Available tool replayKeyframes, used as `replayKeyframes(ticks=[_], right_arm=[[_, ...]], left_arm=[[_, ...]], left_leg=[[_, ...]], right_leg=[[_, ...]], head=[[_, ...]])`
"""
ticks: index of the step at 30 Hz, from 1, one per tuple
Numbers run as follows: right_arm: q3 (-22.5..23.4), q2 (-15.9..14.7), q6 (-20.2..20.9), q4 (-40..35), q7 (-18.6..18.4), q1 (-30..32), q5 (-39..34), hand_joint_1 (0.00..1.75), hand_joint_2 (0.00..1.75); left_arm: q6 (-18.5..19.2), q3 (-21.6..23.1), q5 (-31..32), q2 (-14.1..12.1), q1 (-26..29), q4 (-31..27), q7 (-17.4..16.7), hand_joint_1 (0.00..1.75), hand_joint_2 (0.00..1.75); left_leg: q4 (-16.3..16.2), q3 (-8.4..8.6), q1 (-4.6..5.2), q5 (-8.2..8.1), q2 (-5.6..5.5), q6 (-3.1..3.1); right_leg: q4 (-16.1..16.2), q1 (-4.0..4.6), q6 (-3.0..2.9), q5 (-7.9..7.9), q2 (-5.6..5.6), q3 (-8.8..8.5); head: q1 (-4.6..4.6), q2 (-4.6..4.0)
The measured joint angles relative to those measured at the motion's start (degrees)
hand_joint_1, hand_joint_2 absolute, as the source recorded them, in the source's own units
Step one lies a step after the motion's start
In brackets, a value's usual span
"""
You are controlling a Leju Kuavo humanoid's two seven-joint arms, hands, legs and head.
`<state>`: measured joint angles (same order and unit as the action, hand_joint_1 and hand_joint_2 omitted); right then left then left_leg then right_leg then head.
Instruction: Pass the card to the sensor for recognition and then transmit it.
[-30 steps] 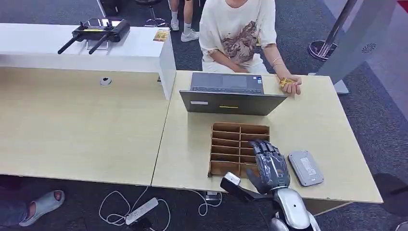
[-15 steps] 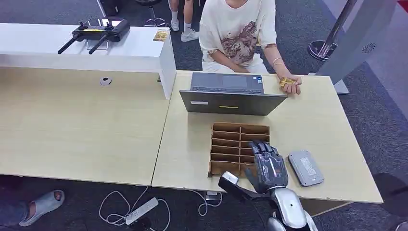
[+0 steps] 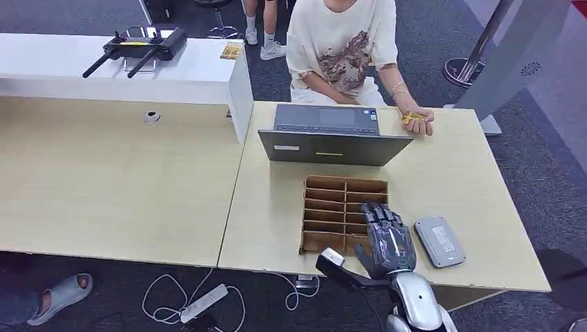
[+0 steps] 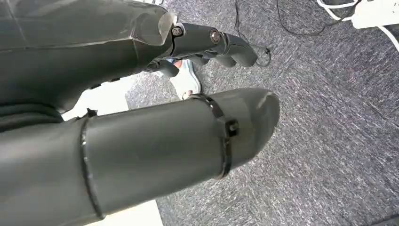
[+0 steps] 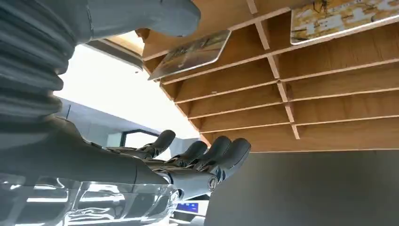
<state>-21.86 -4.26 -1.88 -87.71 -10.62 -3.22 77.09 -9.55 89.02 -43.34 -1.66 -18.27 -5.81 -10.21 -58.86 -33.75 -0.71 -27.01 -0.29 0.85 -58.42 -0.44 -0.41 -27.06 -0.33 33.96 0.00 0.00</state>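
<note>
A brown compartmented organiser [image 3: 344, 196] of thin, matt wood sits on the pale wood-grain laminate table [image 3: 457, 173]. At its 3 o'clock lies a grey, smooth plastic sensor pad [image 3: 439, 241]. The right hand [image 3: 389, 238] shows glossy dark plastic fingers below a polished silver forearm. A printed glossy card [image 5: 190, 52] rests in one slot.

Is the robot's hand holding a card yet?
No. The right hand hovers over the wooden slotted card box with its fingers spread and nothing in them, while two cards sit in their slots.
</note>
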Motion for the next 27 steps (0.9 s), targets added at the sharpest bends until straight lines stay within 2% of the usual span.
replayKeyframes(ticks=[3, 5, 18, 27], right_arm=[[0.0, 0.0, 0.0, 0.0, 0.0, 0.1, 0.0, 0.51, 1.75], [0.0, 0.0, 0.0, 0.1, 0.0, 0.0, 0.1, 0.58, 1.75], [0.2, 0.1, 0.7, 0.2, -1.9, 0.4, 1.9, 0.45, 1.75], [1.4, 0.3, 1.1, -1.7, -3.3, 2.5, 3.2, 0.47, 1.75]], left_arm=[[0.0, 0.0, -0.2, 0.0, 0.0, 0.0, -0.1, 0.00, 0.00], [0.0, 0.0, -0.5, 0.0, 0.0, 0.0, -0.1, 0.00, 0.00], [0.0, 0.0, 0.3, 0.1, 0.0, 0.0, -0.1, 0.00, 0.00], [0.6, 0.0, 1.2, 0.1, -0.1, 0.0, -0.6, 0.00, 0.00]], left_leg=[[0.0, 0.00, 0.00, 0.00, 0.00, 0.00], [0.0, 0.00, 0.00, 0.00, 0.00, 0.00], [0.0, 0.00, 0.00, 0.00, -0.01, 0.00], [0.0, 0.00, 0.00, 0.00, 0.00, 0.00]], right_leg=[[0.0, 0.00, 0.00, 0.00, 0.00, 0.00], [0.0, 0.00, 0.00, 0.00, 0.00, 0.00], [0.0, 0.00, 0.00, 0.00, 0.00, 0.00], [0.0, 0.00, 0.00, 0.00, 0.00, 0.00]], head=[[0.00, 0.00], [0.00, 0.00], [0.00, 0.00], [0.00, 0.00]])
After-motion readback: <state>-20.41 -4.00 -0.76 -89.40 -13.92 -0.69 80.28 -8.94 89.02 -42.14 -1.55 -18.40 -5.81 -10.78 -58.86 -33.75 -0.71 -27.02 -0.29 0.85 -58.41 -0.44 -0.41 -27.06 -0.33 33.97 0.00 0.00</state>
